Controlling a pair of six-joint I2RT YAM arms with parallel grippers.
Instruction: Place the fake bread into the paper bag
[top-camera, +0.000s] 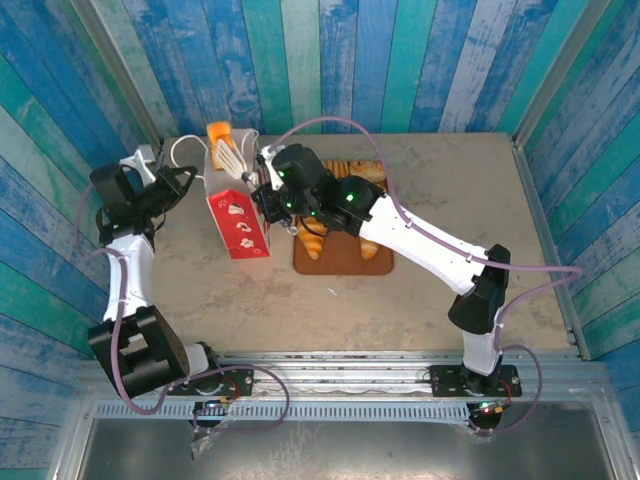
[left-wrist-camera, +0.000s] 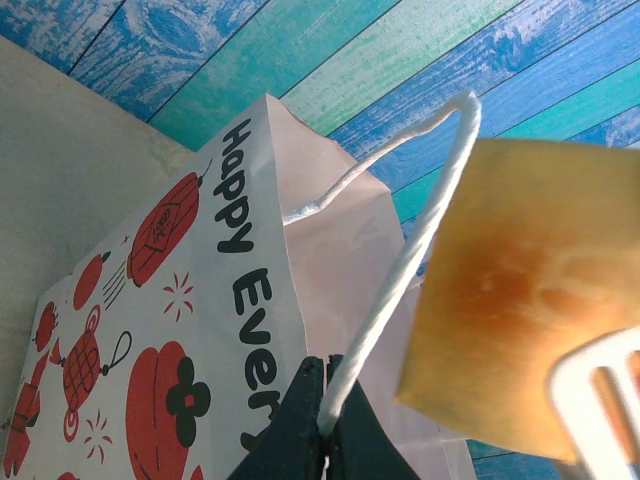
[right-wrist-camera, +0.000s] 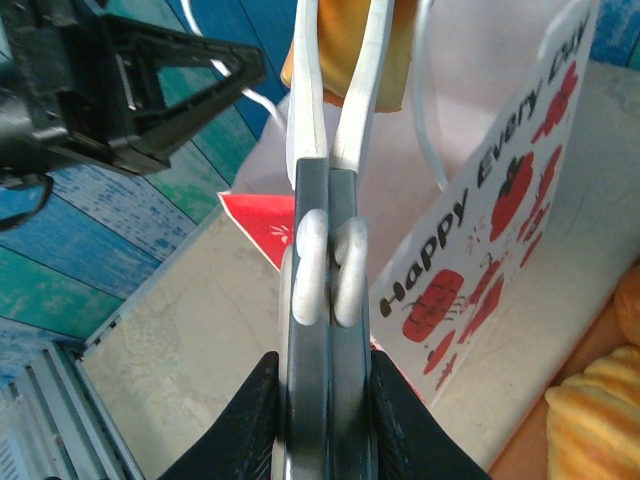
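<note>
Left claw (left-wrist-camera: 323, 400) pinches thin white loop handle (left-wrist-camera: 404, 270), probably steadying red-and-white paper bag (left-wrist-camera: 180, 300). Right claw (right-wrist-camera: 327, 190) squeezes white tongs (right-wrist-camera: 308, 90), golden square fake bread (left-wrist-camera: 510, 290) over bag mouth.

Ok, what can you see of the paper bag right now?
The paper bag stands upright on the table, mouth open. One face is white with red lanterns and black lettering starting "Happy Ever"; another is red with white motifs. Thin white cord handles rise from the rim; the left pincer is shut on one handle, which arcs loosely. Tongs in the right pincer hold bread above its top.
</note>
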